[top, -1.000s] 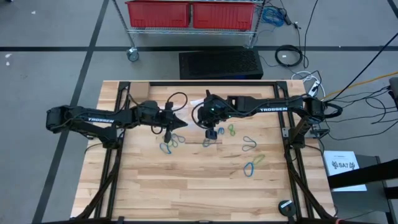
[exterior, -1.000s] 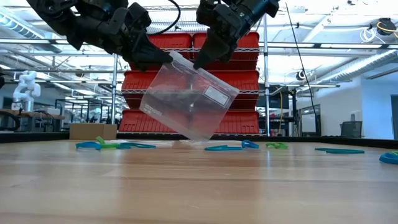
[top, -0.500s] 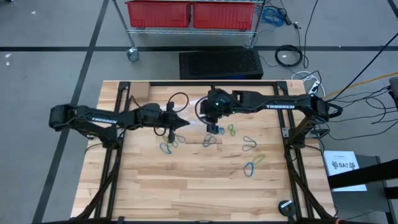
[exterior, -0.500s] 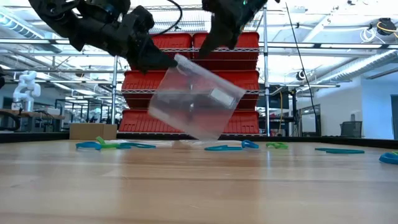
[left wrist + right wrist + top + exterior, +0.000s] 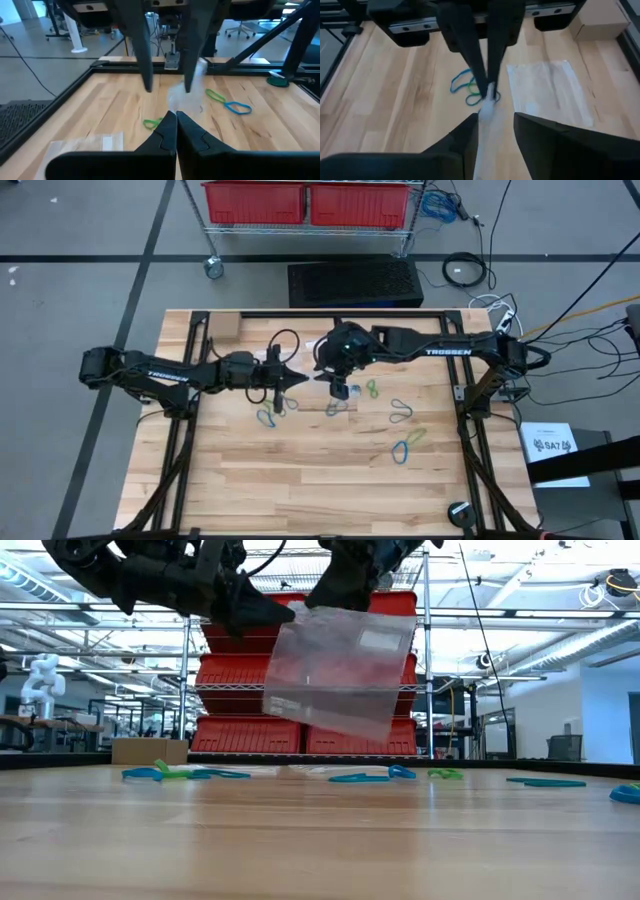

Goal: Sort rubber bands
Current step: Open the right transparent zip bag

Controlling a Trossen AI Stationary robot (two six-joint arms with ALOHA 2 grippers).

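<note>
the left gripper (image 5: 275, 612) pinches a corner of the clear bag (image 5: 340, 670), letting it hang above the table (image 5: 300, 480), the right gripper (image 5: 325, 595) parted just beside, likely to open it for the rubber bands (image 5: 275, 410) scattered below.
</note>
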